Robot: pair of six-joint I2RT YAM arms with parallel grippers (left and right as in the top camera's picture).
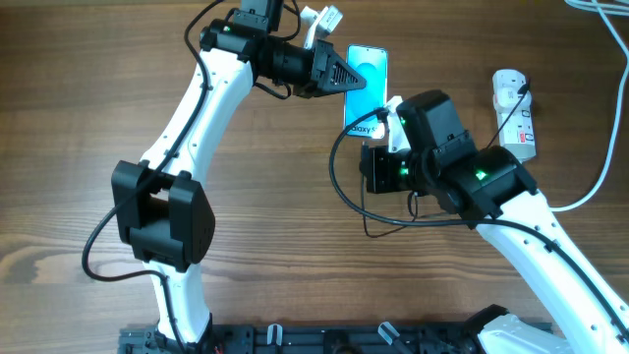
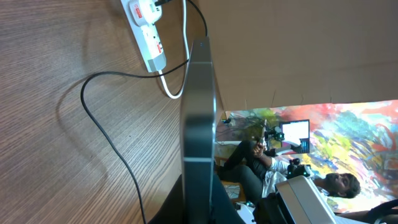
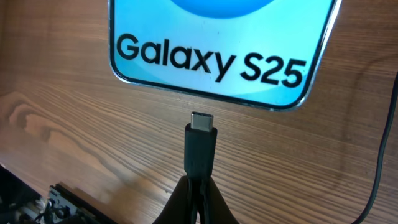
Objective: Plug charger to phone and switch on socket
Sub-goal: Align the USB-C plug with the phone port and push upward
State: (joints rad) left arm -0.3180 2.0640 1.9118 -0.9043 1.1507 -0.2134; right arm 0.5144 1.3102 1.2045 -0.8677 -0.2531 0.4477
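Observation:
The phone (image 1: pixel 369 79), cyan screen with "Galaxy S25" text, is held above the table by my left gripper (image 1: pixel 339 76), which is shut on its left long side. In the left wrist view the phone (image 2: pixel 199 118) shows edge-on between the fingers (image 2: pixel 200 211). My right gripper (image 3: pixel 199 193) is shut on the charger's black plug (image 3: pixel 200 146). Its metal tip points at the phone's lower edge (image 3: pixel 211 62), a small gap away. The thin black cable (image 1: pixel 344 197) loops from the right gripper (image 1: pixel 385 116). The white socket (image 1: pixel 515 113) lies at the right with the white adapter (image 1: pixel 518 90) in it.
A thicker white cord (image 1: pixel 600 167) runs from the socket along the table's right edge. In the left wrist view the socket (image 2: pixel 147 31) and the black cable (image 2: pixel 109 143) lie on the wood. A person sits beyond the table (image 2: pixel 261 162).

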